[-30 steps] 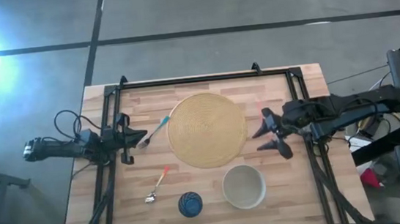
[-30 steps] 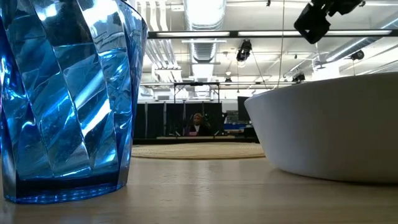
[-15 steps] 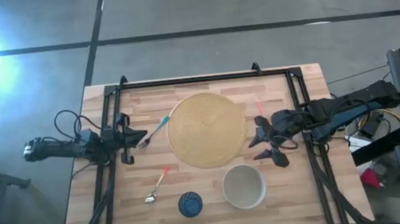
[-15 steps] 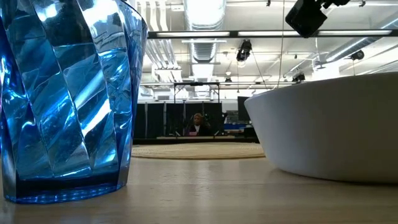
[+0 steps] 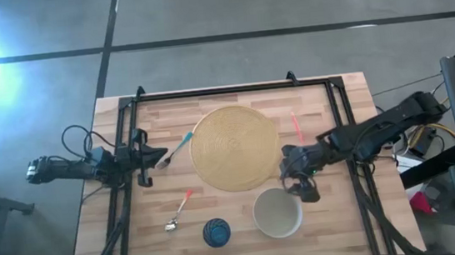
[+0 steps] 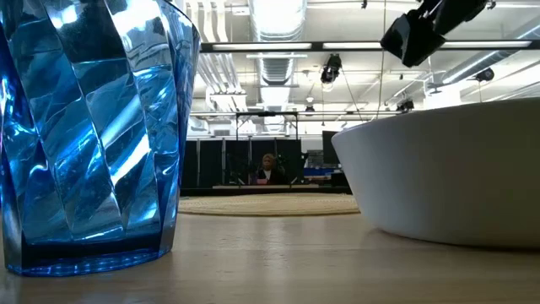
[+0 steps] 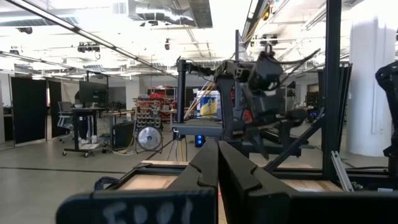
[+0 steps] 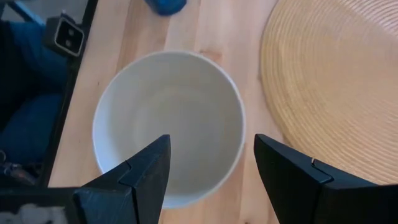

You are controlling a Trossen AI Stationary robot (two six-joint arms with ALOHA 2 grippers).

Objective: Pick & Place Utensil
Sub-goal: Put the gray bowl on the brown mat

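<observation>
A fork with a blue handle [image 5: 176, 148] lies flat just left of the round woven placemat [image 5: 235, 148]. A spoon with an orange handle [image 5: 178, 210] lies nearer the table's near edge. My right gripper [image 5: 297, 179] is open and hovers above the far right rim of the white bowl [image 5: 277, 212]. In the right wrist view its fingers [image 8: 143, 177] frame the bowl [image 8: 168, 124] from above and touch nothing. My left gripper [image 5: 143, 161] is shut [image 7: 217, 168] and waits at the table's left, beside the fork's tines.
A blue faceted cup [image 5: 216, 231] stands left of the bowl and fills the left of the low view [image 6: 93, 135]. A thin pink utensil [image 5: 297, 126] lies right of the placemat. A black frame [image 5: 215, 90] runs along the far edge and both sides of the table.
My right gripper has moved toward the table's left and near edge, from beside the placemat's right rim to over the bowl's far rim, staying open. The utensils, the bowl and the cup have kept their places.
</observation>
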